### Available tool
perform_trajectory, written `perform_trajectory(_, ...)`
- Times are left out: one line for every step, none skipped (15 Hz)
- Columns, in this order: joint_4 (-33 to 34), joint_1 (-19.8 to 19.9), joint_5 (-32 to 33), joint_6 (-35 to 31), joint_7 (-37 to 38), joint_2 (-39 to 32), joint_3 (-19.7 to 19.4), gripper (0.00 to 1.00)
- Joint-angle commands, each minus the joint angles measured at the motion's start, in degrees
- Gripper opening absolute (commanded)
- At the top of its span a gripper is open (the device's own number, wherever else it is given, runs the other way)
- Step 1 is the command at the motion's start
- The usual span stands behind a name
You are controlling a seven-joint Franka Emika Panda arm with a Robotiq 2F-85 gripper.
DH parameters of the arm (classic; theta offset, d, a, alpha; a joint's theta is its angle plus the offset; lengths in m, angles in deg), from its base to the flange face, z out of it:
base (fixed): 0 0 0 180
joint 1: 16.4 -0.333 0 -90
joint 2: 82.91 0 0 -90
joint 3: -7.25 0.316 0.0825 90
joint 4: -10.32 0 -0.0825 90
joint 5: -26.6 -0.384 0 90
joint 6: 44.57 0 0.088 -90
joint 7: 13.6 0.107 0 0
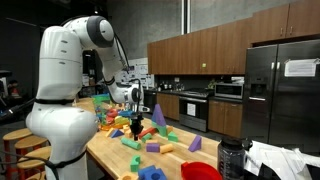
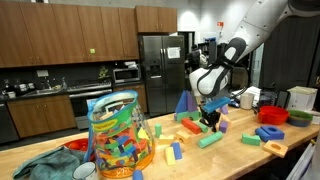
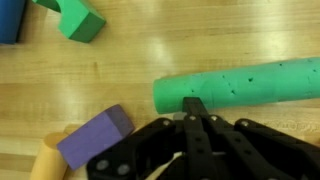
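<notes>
In the wrist view my gripper (image 3: 196,106) is shut, its two black fingers pressed together with nothing between them. The fingertips meet at the near edge of a green foam cylinder (image 3: 240,84) that lies on its side on the wooden table (image 3: 130,70); whether they touch it I cannot tell. In both exterior views the gripper (image 1: 136,128) (image 2: 210,122) points down at a slight tilt, low over the table among scattered foam blocks, with the green cylinder (image 2: 209,140) just in front of it.
A purple block (image 3: 95,137) and a yellow cylinder (image 3: 48,160) lie left of the fingers; a green block (image 3: 78,20) and a blue one (image 3: 10,20) lie farther off. A clear bag of blocks (image 2: 120,140), red bowls (image 1: 200,171) (image 2: 275,115) and several loose blocks share the table.
</notes>
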Motion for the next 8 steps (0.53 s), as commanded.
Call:
perform_trajectory(0.0,-0.1,-0.5,-0.2,-0.6,1.6,0.2,0.00)
perform_trajectory(0.4,0.1,-1.3,0.8,-1.2,2.4,0.2,0.00)
perform_trajectory(0.7,0.3,-1.7,1.3,-1.2,3.0,0.1,0.14)
perform_trajectory(1.1,0.5,-1.9,1.9,-1.3,3.7,-0.1,0.27)
perform_trajectory(1.8,0.9,-2.0,2.8,-1.5,4.4,-0.3,0.30)
perform_trajectory(1.7,0.3,-0.8,0.7,0.0,1.5,0.1,0.12)
perform_trajectory(2.2,0.5,-0.9,1.3,-0.1,2.1,0.1,0.18)
perform_trajectory(2.4,0.7,-0.9,1.7,-0.1,2.6,0.0,0.26)
